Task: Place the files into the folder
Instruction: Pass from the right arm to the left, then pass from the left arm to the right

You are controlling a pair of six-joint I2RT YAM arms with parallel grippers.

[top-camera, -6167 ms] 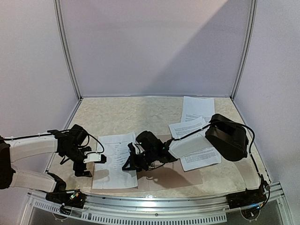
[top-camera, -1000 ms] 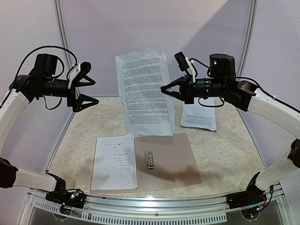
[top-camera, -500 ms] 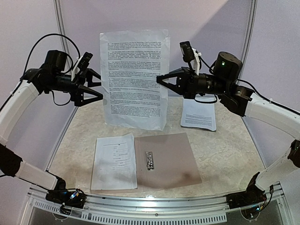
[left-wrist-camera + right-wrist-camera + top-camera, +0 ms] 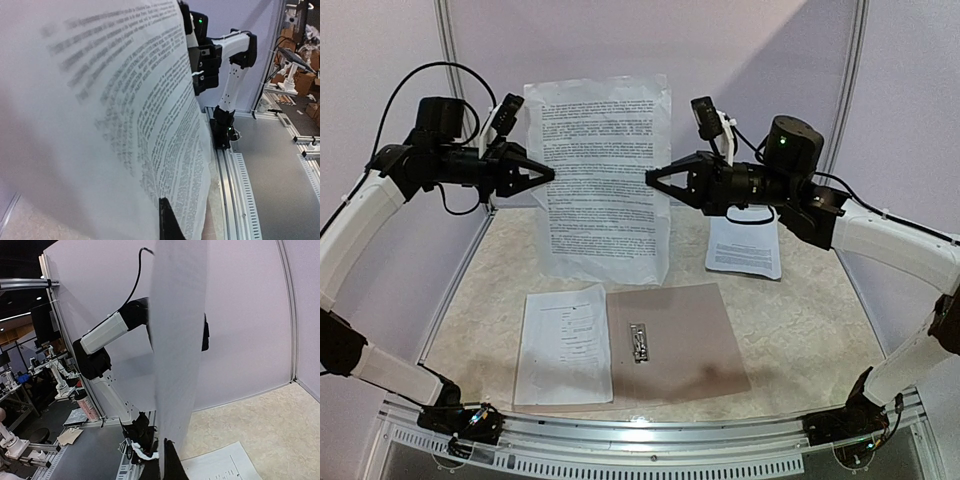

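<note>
One of the files, a white printed sheet, hangs upright in the air above the table's back half. My left gripper is shut on its left edge and my right gripper is shut on its right edge. The left and middle of the left wrist view are covered by the sheet, with one dark finger at the bottom. The right wrist view shows the sheet edge-on, rising from my fingers. The tan folder lies open below, its metal clip on the spine. Another file lies flat on its left leaf.
A further printed sheet lies at the table's back right, under my right arm. White walls close the back and both sides. A metal rail runs along the near edge.
My left gripper has moved in and closed on the sheet's left edge; before, it stood open beside it. The sheet, lifted by the right gripper, now hangs between both grippers.
</note>
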